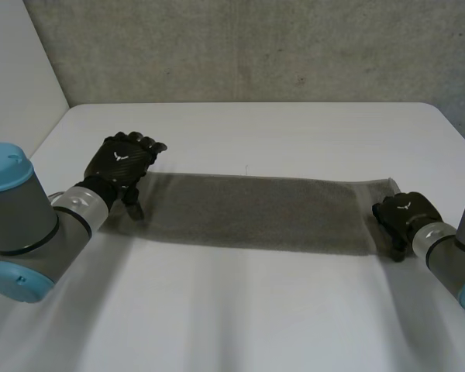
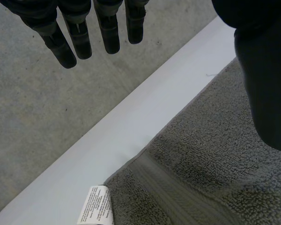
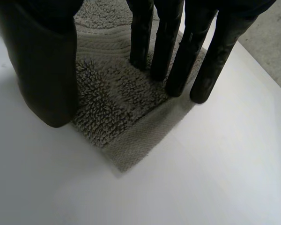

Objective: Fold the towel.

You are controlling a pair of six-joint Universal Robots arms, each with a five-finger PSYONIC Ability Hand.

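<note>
Towel (image 1: 256, 213) is lying flat along the surface (image 1: 256, 310); left robot hand (image 1: 124, 161) is hovering spread over one end, right robot hand (image 1: 403, 213) is pressing, uncurled, on the other corner; pinching both ends evenly matters.

A white label (image 2: 97, 207) at the towel (image 2: 210, 168) corner bears print too small to read; a white emblem marks the left hand (image 1: 126, 160) and right hand (image 1: 404, 211).

The towel (image 1: 256, 213) lies across the table (image 1: 256, 132), left hand (image 1: 126, 159) at one end, right hand (image 1: 403, 211) at the other.
</note>
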